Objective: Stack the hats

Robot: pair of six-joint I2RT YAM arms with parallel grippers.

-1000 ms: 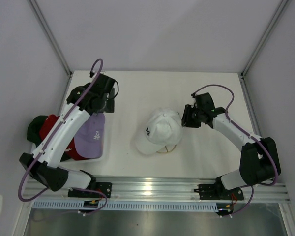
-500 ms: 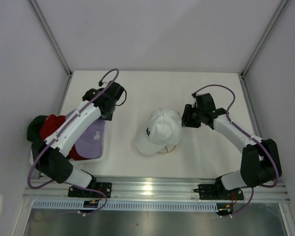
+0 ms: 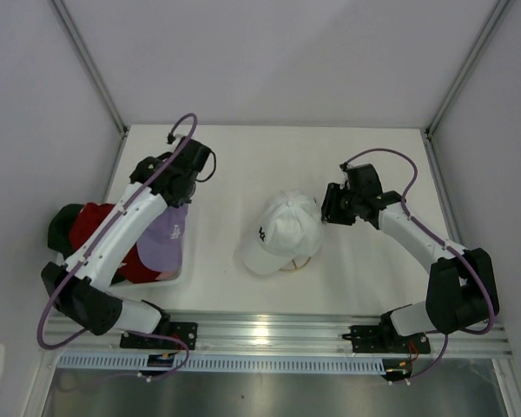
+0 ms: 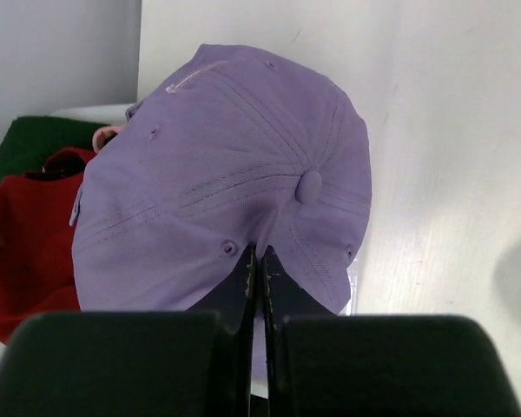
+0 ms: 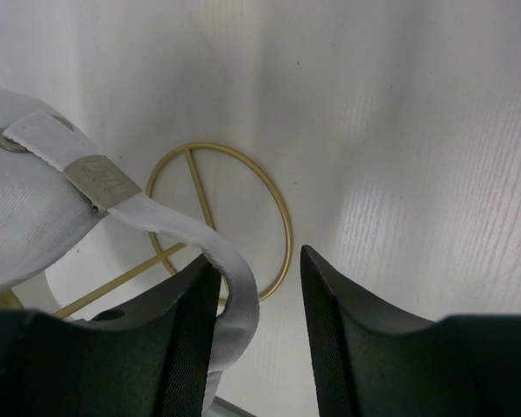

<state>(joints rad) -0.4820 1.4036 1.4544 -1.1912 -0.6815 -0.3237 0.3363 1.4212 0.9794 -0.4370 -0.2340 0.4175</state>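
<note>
Left end effector (image 4: 260, 252) pinched shut on the lavender cap (image 4: 217, 174); right end effector (image 5: 256, 258) open, the white cap's strap (image 5: 174, 221) between its fingers.
Lavender cap overlaps the red cap (image 4: 26, 234) and dark green cap (image 4: 26, 143) at the bench's (image 3: 373, 278) left edge; the white cap (image 3: 286, 230) sits on the gold wire stand (image 5: 189, 151) mid-bench.

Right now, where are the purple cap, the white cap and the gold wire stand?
purple cap (image 4: 226, 165): left wrist view, on the crown panels.
white cap (image 3: 282, 228): top external view, on the crown.
gold wire stand (image 5: 215, 145): right wrist view, on the far arc of its ring.
</note>
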